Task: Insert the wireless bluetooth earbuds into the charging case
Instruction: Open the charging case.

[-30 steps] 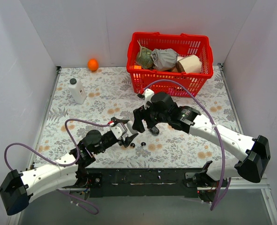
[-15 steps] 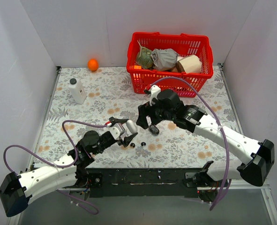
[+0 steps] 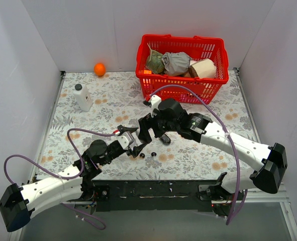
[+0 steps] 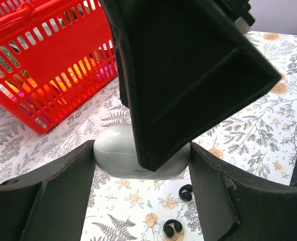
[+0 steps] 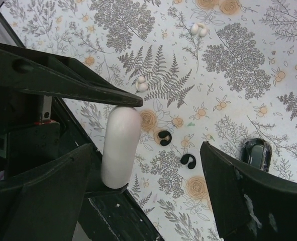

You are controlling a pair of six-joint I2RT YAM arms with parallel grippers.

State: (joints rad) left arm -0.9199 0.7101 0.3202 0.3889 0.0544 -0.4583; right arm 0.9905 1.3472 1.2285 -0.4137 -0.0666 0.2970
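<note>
surface (image 3: 103,100) carries all but pale case | my right claw (image 5: 148,146) spread wide, empty, above it | my left claw (image 4: 140,160) clamps pale charging case (image 4: 113,158) | two black earbuds (image 5: 164,138) loose just beside case | next: work pale case's lid open

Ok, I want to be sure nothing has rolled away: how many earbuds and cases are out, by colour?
black earbuds: 2
white earbuds: 2
white case: 1
black case: 1
Total: 6
</note>
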